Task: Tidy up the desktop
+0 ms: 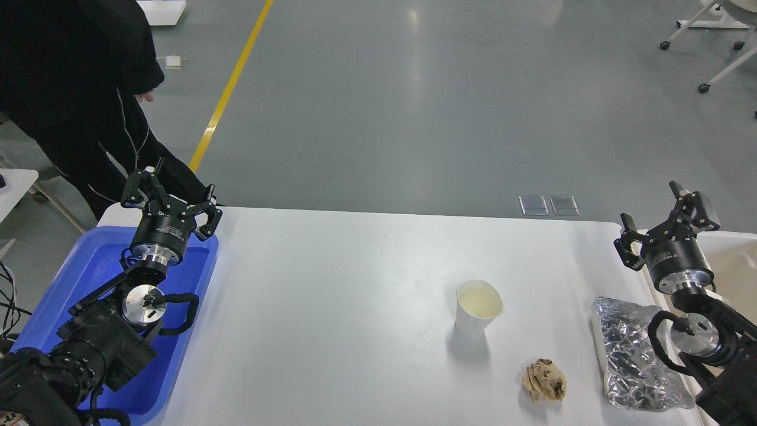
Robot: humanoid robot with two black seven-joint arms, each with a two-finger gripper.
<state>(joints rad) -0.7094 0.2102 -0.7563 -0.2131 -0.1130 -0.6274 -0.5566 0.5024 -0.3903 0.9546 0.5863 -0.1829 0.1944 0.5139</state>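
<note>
The desktop (331,307) is seen as a broad white surface filling the lower middle of the head view, with its far edge running across the frame and its rounded far corners visible at both ends. The left gripper (170,195) is held above the desktop's far left corner, over the far end of a blue tray (195,331) that rests along the left edge. Its fingers are spread apart and nothing is held between them. The right gripper (665,216) is held just past the far right corner, above the rim of a beige bin (736,260) set beside the right edge. Its fingers are likewise spread and empty.

Between the two grippers, most of the desktop is left bare. A white paper cup (476,307) is stood upright right of centre, well apart from both grippers. A crumpled brown paper ball (544,380) is found nearer the near edge, just right of the cup. A crinkled silver foil bag (633,355) is laid along the right edge, partly under the right arm. A person in black (77,89) is seen standing beyond the far left corner.
</note>
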